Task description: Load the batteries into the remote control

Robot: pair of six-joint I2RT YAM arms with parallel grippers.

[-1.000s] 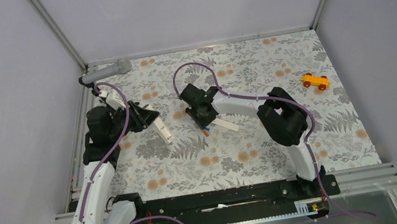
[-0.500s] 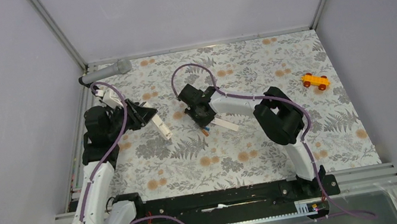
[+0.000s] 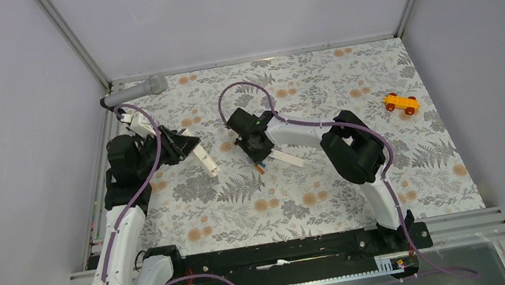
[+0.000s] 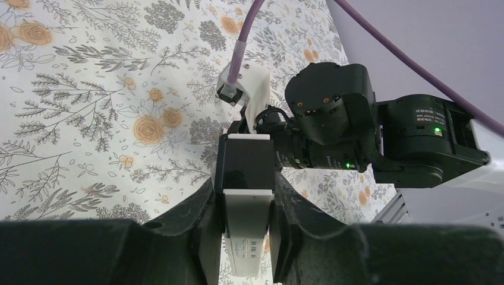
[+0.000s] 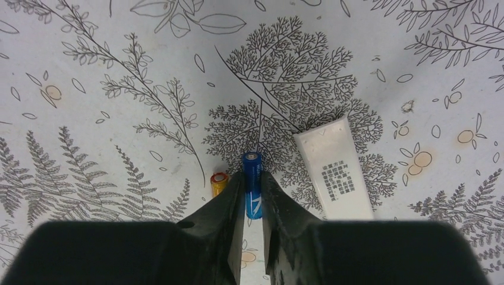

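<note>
My left gripper is shut on the white remote control, holding it by its long sides at the left of the table. In the left wrist view the remote sits between the fingers, its far end dark. My right gripper is shut on the blue battery, low over the cloth; I cannot tell whether it is lifted. The orange battery lies just left of the right gripper's left finger. The white cover lies flat to the right, and also shows in the top view.
A grey microphone lies at the back left corner. An orange-yellow toy car stands at the far right. The right arm's wrist is close beyond the remote's far end. A flowered cloth covers the table.
The right arm has shifted slightly to the left, its gripper staying over the batteries. The left gripper with the remote has barely moved.
</note>
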